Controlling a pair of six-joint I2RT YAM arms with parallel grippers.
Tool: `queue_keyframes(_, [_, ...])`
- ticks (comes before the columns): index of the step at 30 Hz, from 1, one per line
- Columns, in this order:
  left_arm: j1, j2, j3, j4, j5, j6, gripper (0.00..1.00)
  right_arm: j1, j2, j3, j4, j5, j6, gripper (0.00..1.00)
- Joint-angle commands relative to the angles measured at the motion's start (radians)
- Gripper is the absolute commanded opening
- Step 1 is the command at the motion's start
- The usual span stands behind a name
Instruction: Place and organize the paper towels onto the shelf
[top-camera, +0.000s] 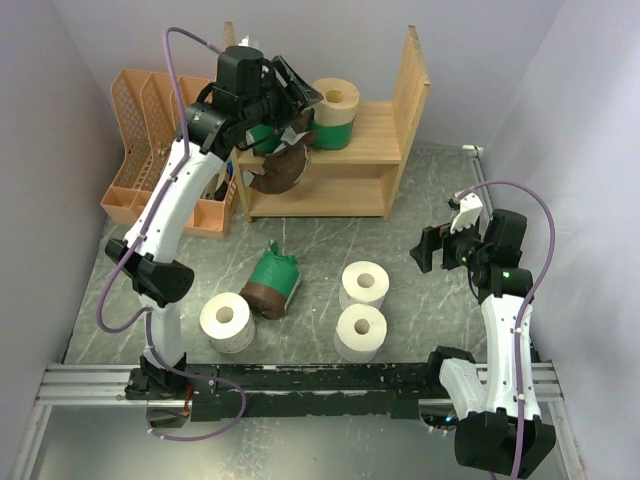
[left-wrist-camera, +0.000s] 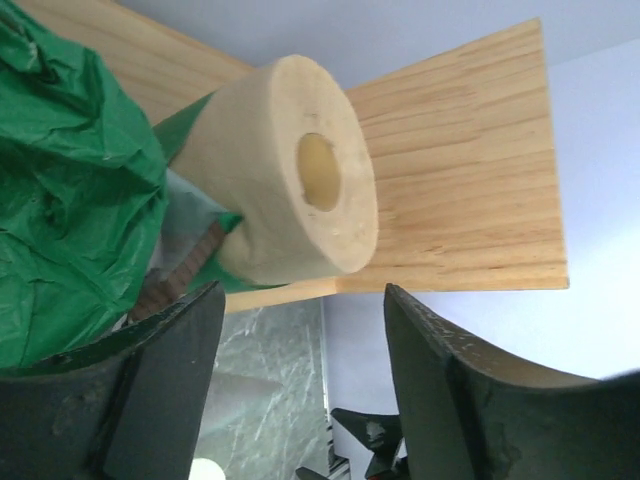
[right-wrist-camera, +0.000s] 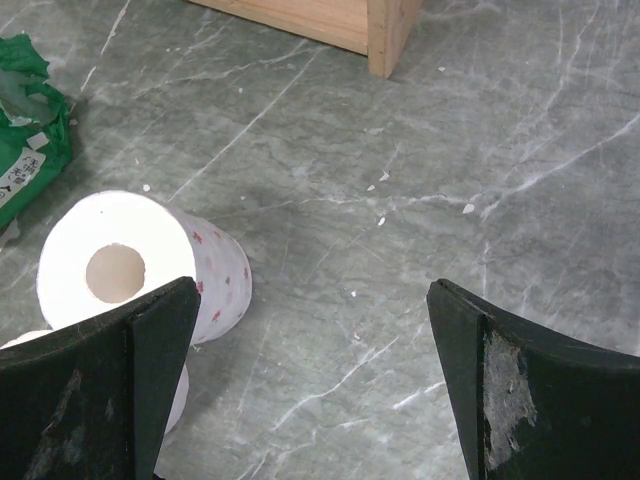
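- We see paper towels as stubby rolls with hollow cores: a cream roll stands on a green-wrapped roll on the upper board of the wooden shelf.
- A second green-wrapped roll is on the same board, to its left.
- A brown-wrapped roll, crinkly, shows over the front edge of that board.
- The left fingers are spread apart with nothing between them. The cream roll is just ahead of them and the green wrap is beside the left one.
- On the worktop lie three white rolls and a green-and-brown pack.
- The right fingers are wide apart and empty above the worktop, with a white roll beside one finger.
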Motion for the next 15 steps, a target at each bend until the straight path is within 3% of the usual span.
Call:
queue_keyframes(1, [0.006,0.008,0.030,0.057,0.074,0.004,0.79,0.005,0.003,0.005,0.005,-0.009,0.000,1.00])
queue_keyframes(5, [0.001,-0.046,-0.038,0.168,0.103,0.031,0.92,0.005,0.003,0.005,0.005,-0.008,-0.001,1.00])
queue_keyframes(15, [-0.002,-0.243,-0.075,0.360,0.242,0.165,0.95,0.005,0.006,0.004,0.006,-0.007,-0.001,1.00])
